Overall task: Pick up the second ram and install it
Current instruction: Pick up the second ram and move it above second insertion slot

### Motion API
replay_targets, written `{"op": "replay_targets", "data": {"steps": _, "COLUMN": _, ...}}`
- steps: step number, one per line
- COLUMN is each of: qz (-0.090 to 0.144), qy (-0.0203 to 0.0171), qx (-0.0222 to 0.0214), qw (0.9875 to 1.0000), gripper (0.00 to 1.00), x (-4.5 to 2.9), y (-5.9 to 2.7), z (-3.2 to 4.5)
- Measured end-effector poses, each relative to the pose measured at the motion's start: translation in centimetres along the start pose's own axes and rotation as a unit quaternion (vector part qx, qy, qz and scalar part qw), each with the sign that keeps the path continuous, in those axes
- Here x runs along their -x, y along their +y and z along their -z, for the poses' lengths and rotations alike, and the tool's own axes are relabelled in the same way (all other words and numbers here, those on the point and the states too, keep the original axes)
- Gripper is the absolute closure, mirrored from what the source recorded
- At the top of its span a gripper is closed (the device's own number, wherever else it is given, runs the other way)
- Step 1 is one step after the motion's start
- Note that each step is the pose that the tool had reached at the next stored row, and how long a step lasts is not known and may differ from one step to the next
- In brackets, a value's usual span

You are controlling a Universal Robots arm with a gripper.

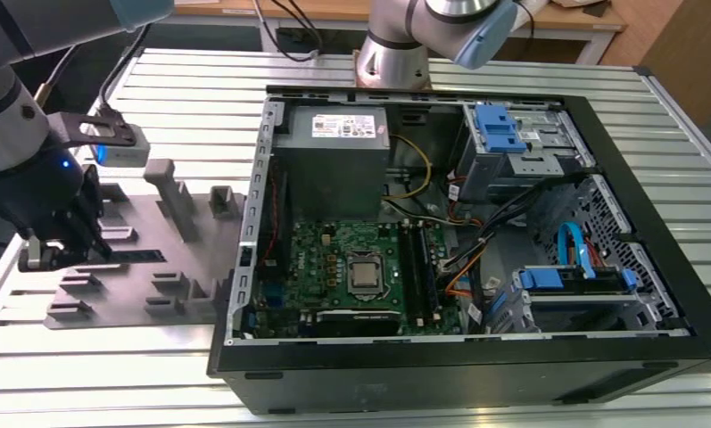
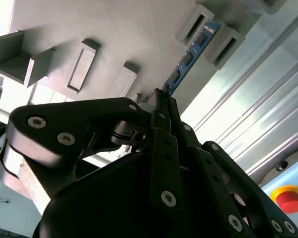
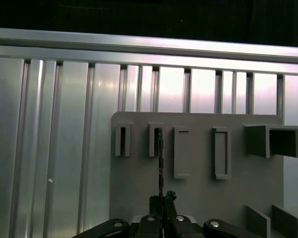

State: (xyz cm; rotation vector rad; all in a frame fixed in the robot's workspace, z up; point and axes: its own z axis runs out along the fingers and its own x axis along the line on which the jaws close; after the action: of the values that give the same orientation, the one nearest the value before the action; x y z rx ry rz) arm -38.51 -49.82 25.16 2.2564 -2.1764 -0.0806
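Gripper (image 2: 159,97): mine, clenched on the near end of the ram (image 2: 189,55).
Ram: standing on edge over the plate (image 3: 198,196), far end between two raised blocks.
Plate: flat on the table (image 3: 64,148), on the exterior view's left of the open case (image 1: 450,379).

One tool (image 3: 160,198), closed on one ram (image 2: 188,57). Two robot arms: one carrying the tool (image 1: 22,116), another far beyond it (image 1: 393,53). One grey fixture plate (image 1: 129,278) under the tool. One open computer case (image 1: 640,116) well apart from the tool, holding one silver processor chip (image 1: 365,270) and two blue drive brackets (image 1: 496,127). One red button (image 2: 288,198) near the tool. One slatted tabletop (image 1: 188,80).
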Motion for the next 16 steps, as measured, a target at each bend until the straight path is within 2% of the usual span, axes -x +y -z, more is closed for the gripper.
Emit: {"op": "replay_targets", "data": {"steps": 16, "qz": 0.0, "qy": -0.0015, "qx": -0.0001, "qw": 1.0, "gripper": 0.89, "x": 0.1, "y": 0.12, "z": 2.94}}
